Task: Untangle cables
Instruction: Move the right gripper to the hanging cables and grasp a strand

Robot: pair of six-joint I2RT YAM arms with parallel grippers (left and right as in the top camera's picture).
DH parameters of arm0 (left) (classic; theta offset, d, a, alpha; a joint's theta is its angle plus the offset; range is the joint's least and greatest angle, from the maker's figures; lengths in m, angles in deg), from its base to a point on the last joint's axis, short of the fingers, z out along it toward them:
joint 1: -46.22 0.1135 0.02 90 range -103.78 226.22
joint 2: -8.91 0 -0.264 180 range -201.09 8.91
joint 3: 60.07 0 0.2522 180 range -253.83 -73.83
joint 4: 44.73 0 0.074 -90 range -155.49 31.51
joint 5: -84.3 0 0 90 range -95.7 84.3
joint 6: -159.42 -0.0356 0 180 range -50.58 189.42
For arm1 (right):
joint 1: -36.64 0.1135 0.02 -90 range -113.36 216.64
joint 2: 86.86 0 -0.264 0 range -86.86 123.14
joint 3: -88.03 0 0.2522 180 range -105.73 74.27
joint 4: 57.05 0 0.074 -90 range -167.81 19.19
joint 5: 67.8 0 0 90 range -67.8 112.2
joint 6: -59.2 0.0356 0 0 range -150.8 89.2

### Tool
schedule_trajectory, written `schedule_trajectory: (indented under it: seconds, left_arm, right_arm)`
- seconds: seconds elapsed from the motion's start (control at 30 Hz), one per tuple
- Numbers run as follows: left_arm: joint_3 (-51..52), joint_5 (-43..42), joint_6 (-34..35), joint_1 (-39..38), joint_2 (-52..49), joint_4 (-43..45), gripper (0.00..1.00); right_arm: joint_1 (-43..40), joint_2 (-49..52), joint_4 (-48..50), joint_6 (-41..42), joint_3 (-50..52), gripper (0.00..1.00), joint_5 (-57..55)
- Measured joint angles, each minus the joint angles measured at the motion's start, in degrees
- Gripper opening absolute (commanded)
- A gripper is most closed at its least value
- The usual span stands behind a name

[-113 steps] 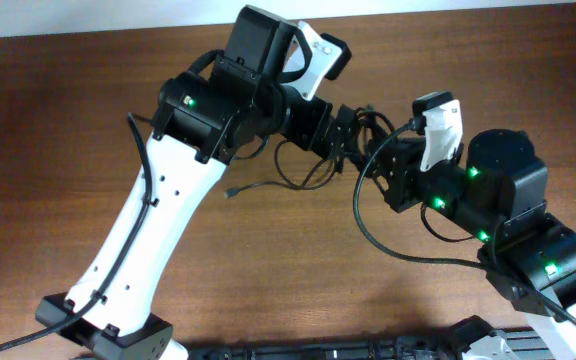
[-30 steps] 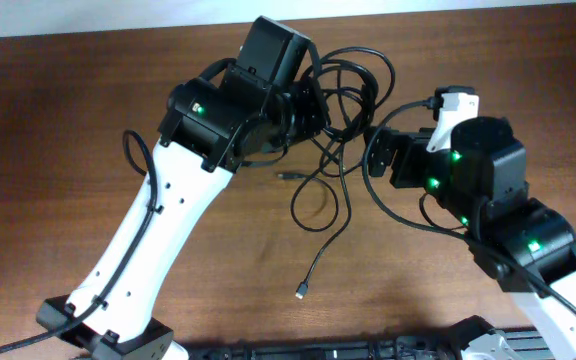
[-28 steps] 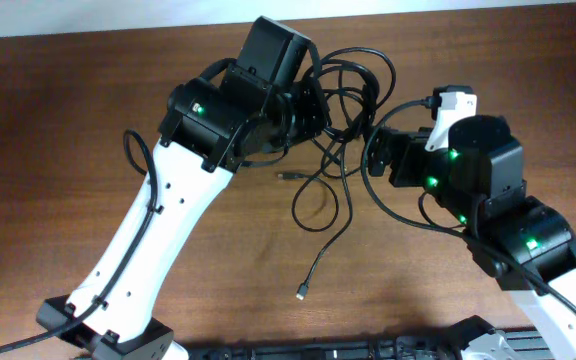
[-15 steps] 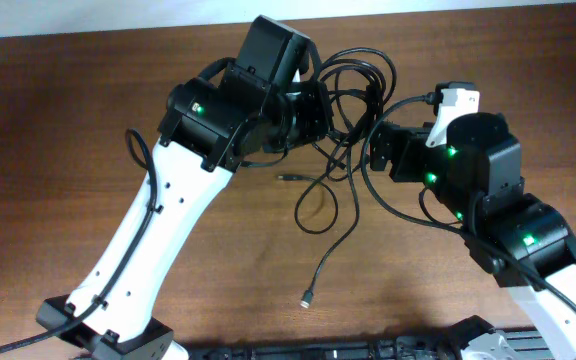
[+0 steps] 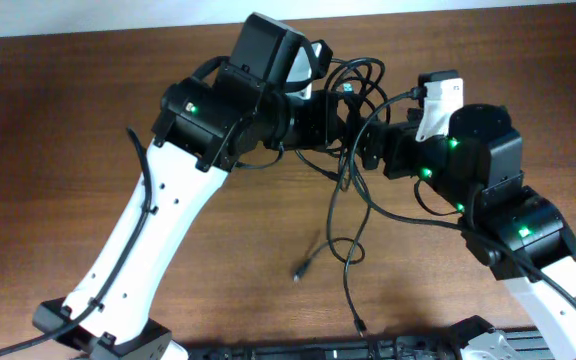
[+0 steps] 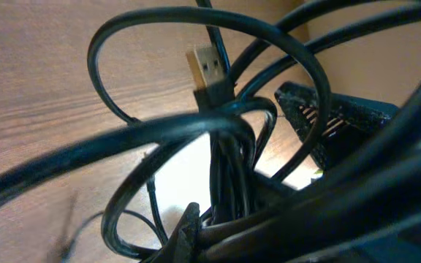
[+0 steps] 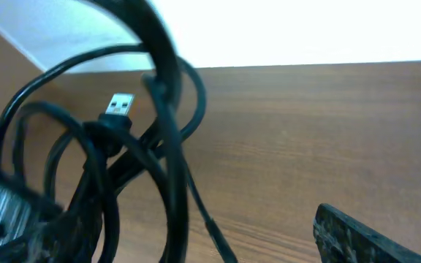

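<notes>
The cables [image 5: 349,215] are thin black cords bunched in loops high over the table, with strands hanging down to two plug ends [image 5: 299,271] [image 5: 360,326]. My left gripper [image 5: 334,120] is shut on the bundle; in the left wrist view one fingertip [image 6: 186,225] presses against the gathered cables [image 6: 229,168], and a USB plug [image 6: 208,71] sticks up from them. My right gripper [image 5: 370,150] stands open right next to the bundle. In the right wrist view the cables [image 7: 168,168] and USB plug [image 7: 120,105] fill the left side, and one finger [image 7: 353,232] shows far right.
The brown wooden table [image 5: 58,120] lies under everything, its far edge against a white wall [image 7: 283,29]. Both arms meet over the table's upper middle. A dark rail [image 5: 368,350] runs along the near edge.
The left gripper has closed on the bundle. The hanging strands have dropped lower, one plug nearly to the near edge. The right gripper has opened next to the bundle.
</notes>
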Motion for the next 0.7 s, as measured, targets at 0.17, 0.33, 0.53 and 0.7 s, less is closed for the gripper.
schedule_trajectory:
  seconds: [0.17,0.33,0.53,0.7]
  left_arm:
    - [0.0,5.1,-0.6,0.0,0.6,0.3,0.0]
    - [0.0,14.8,-0.8,-0.6,0.6,1.0,0.0]
    - [0.0,26.0,-0.7,-0.7,0.6,1.0,0.0]
    - [0.0,31.5,3.4,-0.7,0.6,1.0,0.0]
  right_arm:
    - [-0.2,0.0,0.1,-4.1,0.0,0.88,6.5]
    - [0.9,0.1,0.2,-5.7,0.0,0.88,13.8]
    - [0.9,0.2,0.3,-6.3,0.0,0.77,17.4]
    - [0.9,0.2,0.4,-4.0,0.0,0.64,16.4]
